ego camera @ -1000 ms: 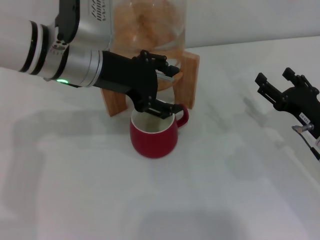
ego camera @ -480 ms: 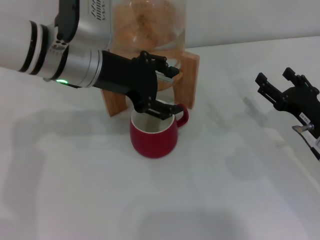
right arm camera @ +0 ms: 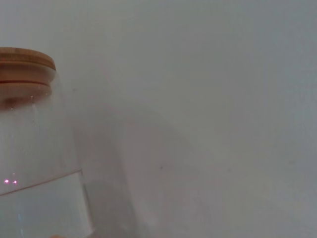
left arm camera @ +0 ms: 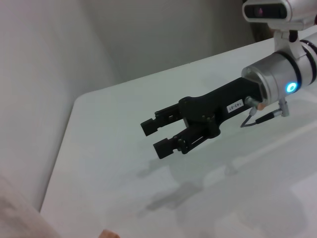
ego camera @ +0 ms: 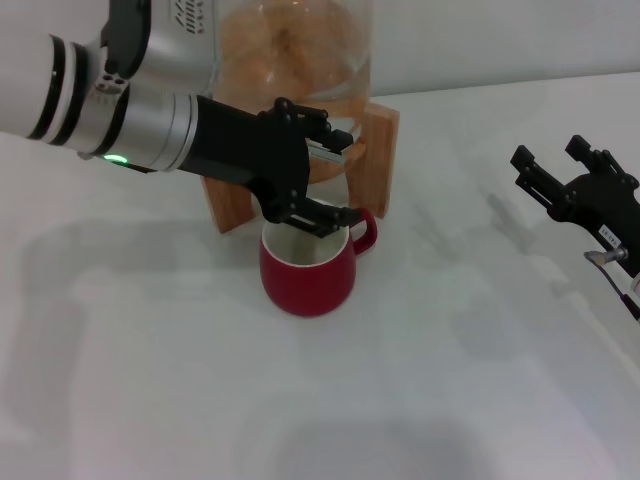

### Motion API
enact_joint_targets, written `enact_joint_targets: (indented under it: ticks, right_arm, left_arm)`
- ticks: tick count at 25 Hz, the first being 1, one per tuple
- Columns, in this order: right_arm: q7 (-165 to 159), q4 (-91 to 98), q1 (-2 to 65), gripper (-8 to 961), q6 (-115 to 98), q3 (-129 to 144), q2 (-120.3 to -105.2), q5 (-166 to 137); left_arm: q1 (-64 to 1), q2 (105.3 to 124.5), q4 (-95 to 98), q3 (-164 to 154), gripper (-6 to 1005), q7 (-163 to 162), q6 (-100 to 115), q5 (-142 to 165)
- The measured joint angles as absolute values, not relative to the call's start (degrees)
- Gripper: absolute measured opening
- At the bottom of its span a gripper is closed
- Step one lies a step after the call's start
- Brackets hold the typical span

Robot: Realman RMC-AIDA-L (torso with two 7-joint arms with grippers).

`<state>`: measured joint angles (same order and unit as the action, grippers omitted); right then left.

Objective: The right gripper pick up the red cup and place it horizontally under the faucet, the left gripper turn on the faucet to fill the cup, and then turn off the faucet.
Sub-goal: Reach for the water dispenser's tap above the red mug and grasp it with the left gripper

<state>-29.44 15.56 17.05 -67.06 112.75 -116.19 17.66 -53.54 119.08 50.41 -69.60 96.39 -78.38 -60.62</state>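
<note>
Red cup [ego camera: 307, 275] beneath left gripper [ego camera: 322, 180].

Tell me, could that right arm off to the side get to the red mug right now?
Probably not easily. The left gripper hangs right over the red cup, its fingers above the rim, blocking a grasp from above. The right gripper sits open well away; the cup's near side looks free.
</note>
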Motion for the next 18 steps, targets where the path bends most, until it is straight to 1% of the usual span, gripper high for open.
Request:
enact_joint_targets:
  ticks: [18]
  right_arm:
    - [-29.44,15.55,17.05,861,-67.06,112.84,-116.19,17.66]
  left_arm:
    - [-53.43,119.0,51.0,-69.6,817,95.48,-80.37,-59.96]
